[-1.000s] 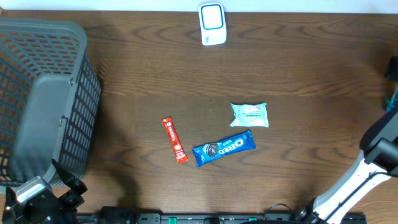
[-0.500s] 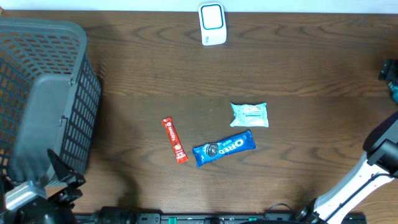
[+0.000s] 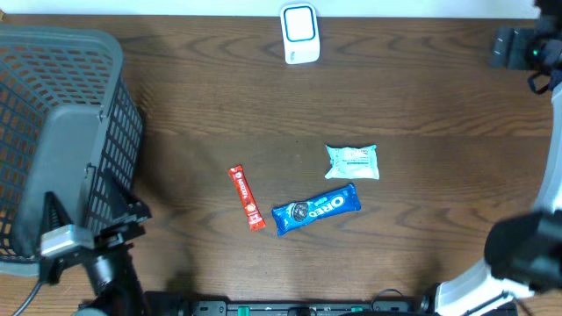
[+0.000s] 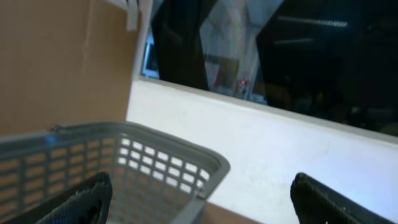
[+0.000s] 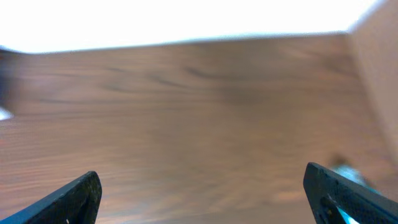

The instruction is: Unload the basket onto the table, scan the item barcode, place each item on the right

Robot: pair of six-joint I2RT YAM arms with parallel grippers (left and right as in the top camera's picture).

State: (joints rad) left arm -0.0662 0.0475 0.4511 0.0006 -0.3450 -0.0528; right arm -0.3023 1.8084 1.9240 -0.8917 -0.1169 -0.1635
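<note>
Left gripper (image 3: 90, 216) at table's near-left corner, just beside basket (image 3: 53, 105). Jaws wide, nothing between. Its wrist view shows fingertips (image 4: 81, 199) either side of basket rim, white wall behind.

Right gripper (image 5: 205, 199) up at far-right edge. Jaws wide, empty. Wrist view blurred, bare wood table (image 5: 186, 124) below.

Three items lie mid-table, untouched: Oreo pack (image 3: 316, 209), red stick (image 3: 247, 197) just left of it, white pouch (image 3: 353, 161) just beyond it.

Scanner (image 3: 299, 33) at far edge, centre, well apart from items and both grippers.
</note>
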